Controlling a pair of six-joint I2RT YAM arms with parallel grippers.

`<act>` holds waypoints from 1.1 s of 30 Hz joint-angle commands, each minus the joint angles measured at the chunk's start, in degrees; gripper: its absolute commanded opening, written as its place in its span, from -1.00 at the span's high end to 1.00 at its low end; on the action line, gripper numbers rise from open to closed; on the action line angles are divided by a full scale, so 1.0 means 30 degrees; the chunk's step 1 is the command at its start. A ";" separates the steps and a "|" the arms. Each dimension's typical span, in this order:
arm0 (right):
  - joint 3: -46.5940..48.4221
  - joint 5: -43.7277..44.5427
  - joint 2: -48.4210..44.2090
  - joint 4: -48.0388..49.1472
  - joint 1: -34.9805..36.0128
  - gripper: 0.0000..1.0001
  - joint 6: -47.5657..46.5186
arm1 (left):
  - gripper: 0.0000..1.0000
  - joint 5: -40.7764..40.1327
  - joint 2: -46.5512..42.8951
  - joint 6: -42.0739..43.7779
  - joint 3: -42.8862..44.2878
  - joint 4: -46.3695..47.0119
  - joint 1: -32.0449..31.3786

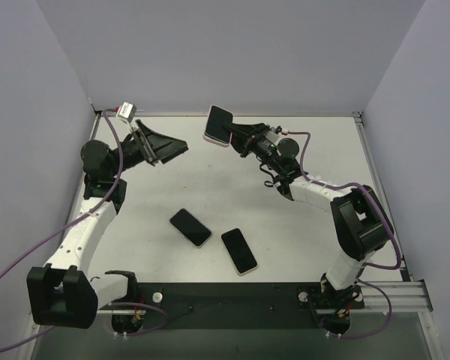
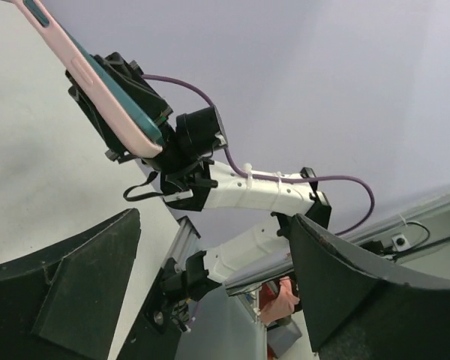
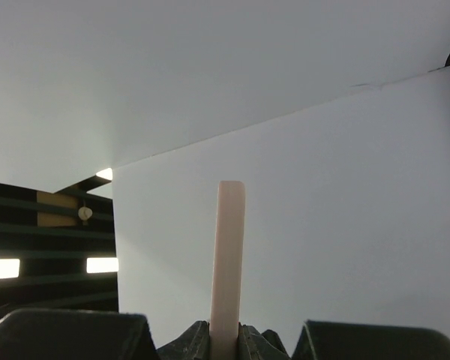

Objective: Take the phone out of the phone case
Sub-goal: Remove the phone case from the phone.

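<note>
White table point(image 1: 300, 217) (two phones point(image 1: 190, 226) lying).

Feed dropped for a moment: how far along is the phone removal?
Done: right pincer holds the pink case clear of the table. In hand: left pincer open beside it, not touching. Left: the phone sits inside the case; pulling it out.

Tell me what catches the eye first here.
The right gripper holds a pink-cased phone aloft over the far side of the table. The open left gripper faces it, empty. A black phone and a pale-rimmed phone lie flat nearer the arms.
</note>
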 commanded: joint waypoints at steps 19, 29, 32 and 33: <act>0.1410 -0.0672 -0.0571 0.8287 0.0770 1.00 -0.0270 | -0.45 -0.4379 0.2215 0.4868 0.3751 -0.9041 -0.2619; 0.1410 -0.0613 -0.0512 0.8259 0.0916 1.00 -0.0329 | -0.32 -0.4290 0.2391 0.3929 0.3341 -0.7897 -0.2648; 0.1410 -0.0584 -0.0600 0.8288 0.1004 1.00 -0.0358 | -0.15 -0.4583 0.2538 0.4660 0.3633 -0.9301 -0.2677; 0.1410 -0.0583 -0.0571 0.8288 0.0976 1.00 -0.0358 | -0.09 -0.4642 0.2567 0.4808 0.3663 -0.9508 -0.2736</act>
